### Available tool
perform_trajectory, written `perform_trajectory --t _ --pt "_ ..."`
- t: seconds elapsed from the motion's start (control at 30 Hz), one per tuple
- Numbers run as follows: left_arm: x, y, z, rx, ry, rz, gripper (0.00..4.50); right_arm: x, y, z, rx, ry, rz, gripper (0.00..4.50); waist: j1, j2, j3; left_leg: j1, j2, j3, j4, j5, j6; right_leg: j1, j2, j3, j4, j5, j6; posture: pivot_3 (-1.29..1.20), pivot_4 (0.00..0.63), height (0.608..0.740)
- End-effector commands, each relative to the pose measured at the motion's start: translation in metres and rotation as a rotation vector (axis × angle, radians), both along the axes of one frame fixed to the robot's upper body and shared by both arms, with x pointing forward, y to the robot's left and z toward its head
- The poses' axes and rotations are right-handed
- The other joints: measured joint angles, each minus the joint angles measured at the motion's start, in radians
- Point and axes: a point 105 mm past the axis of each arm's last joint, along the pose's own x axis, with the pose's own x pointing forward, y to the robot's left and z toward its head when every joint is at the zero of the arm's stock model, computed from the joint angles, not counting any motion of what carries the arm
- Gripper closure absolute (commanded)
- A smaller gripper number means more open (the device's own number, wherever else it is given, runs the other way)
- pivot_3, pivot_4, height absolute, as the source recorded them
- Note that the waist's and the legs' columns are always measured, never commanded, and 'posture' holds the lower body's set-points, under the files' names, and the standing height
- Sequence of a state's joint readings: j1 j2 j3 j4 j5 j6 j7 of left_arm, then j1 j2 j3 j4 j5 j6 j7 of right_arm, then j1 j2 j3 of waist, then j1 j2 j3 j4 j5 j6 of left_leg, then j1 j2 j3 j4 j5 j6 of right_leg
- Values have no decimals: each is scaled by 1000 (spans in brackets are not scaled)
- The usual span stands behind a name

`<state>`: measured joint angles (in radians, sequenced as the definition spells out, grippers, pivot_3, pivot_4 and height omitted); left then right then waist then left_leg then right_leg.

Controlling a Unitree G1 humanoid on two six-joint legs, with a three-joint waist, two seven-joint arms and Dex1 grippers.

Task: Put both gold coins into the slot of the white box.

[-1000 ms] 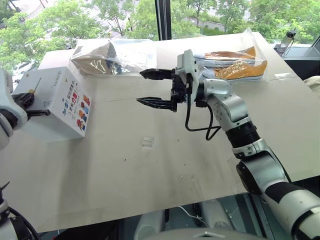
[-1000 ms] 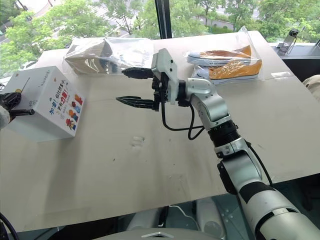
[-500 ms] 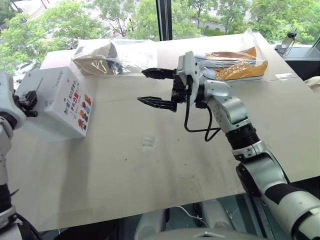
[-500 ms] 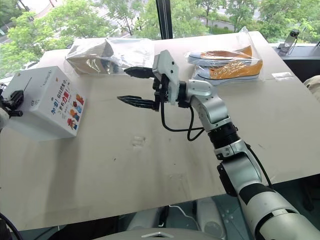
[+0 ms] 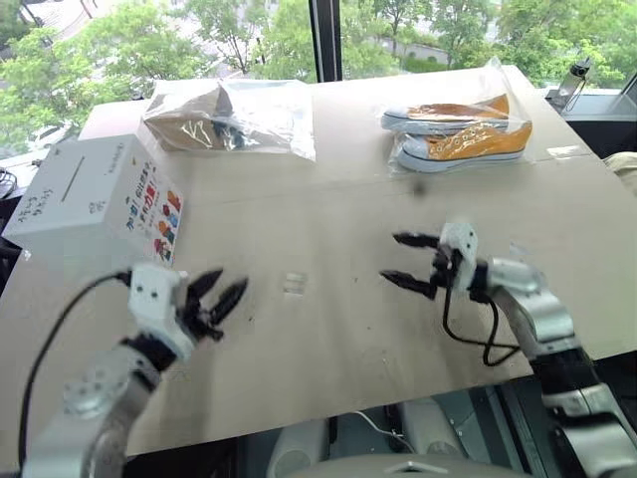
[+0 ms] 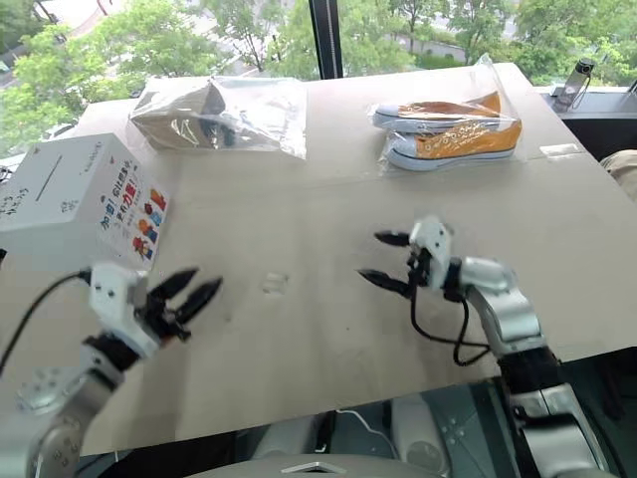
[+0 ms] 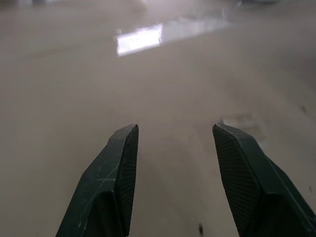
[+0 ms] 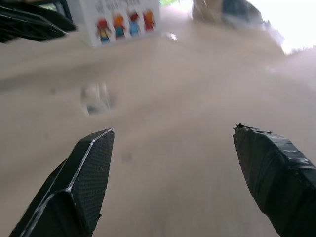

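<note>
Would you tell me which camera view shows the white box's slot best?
The left eye view: the slot runs dark along the white box top. The right eye view shows it similarly; the right wrist view catches only the printed face.

White box [image 5: 85, 194] with a thin dark slot [image 5: 73, 179] on its plain top, small dark lettering, and a side face printed with red characters and little figures in red, orange and blue. Pale beige table [image 5: 328, 329], flecked with small dark specks. Black fingers [image 7: 116, 170] with a fine checked texture on the pads; orange sneakers [image 5: 463, 139] with white soles inside a clear bag.
</note>
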<state>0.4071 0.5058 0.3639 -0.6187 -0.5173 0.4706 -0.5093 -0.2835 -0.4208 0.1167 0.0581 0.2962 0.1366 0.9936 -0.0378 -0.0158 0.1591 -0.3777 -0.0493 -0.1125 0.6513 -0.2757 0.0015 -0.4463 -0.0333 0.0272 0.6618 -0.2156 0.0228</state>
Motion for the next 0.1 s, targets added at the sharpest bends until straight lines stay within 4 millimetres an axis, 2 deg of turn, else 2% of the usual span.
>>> perform_trajectory --t 0.03,0.1 --pt "-5 -9 -6 44 -35 -52 2105 -4 -13 -1 -24 -66 -38 369 4 1 0 1 0 1 1 0 0 1 0 0 0 0 0 0 150 740" --pt "-5 -14 -10 38 -35 -75 2105 -7 -17 -6 -24 -52 -49 369 5 1 1 4 0 3 3 0 1 6 0 0 -1 0 0 0 150 740"
